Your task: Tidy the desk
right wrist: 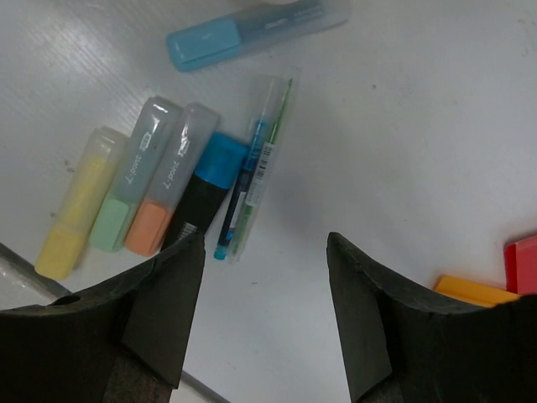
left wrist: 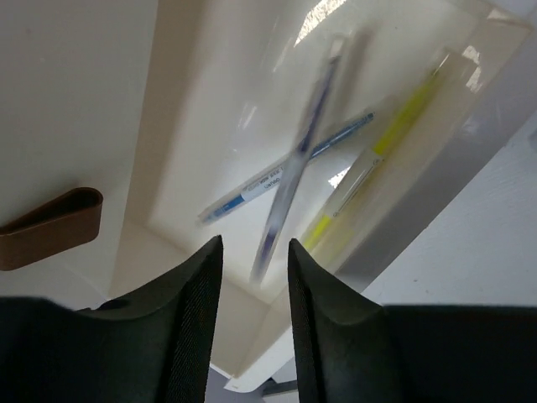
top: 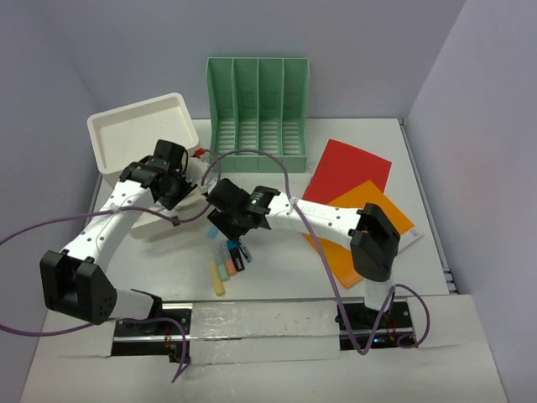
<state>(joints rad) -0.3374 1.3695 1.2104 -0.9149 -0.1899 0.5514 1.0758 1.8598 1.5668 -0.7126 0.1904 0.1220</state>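
The desk is the broad white tabletop filling the booth, with both arms bolted along its near edge, and there's plenty lying on it. Near the middle, just ahead of the bases, there's a row of markers. A yellow highlighter, a green highlighter, an orange highlighter and a black marker with a blue cap lie side by side, touching. A slim clear pen lies just beside the marker, and a blue highlighter lies crosswise a little apart.

The right gripper hovers over this bunch with its jaws spread wide. There's nothing between them and nothing touched.

Off to the right a red sheet and an orange sheet lie flat, the orange one's corner over the red. At the back stands a green file holder, upright with four slots, and left of it sits a shallow white tray.

On the left side, the left gripper hangs above a white compartment, its jaws parted a little. A dark blue pen shows blurred, its lower end in the gap and clear of both pads as far as I can see. Beneath it lie a blue pen, crossed by it, and a yellow pen along the wall. A brown pull tab is fixed to the front of the upper drawer.
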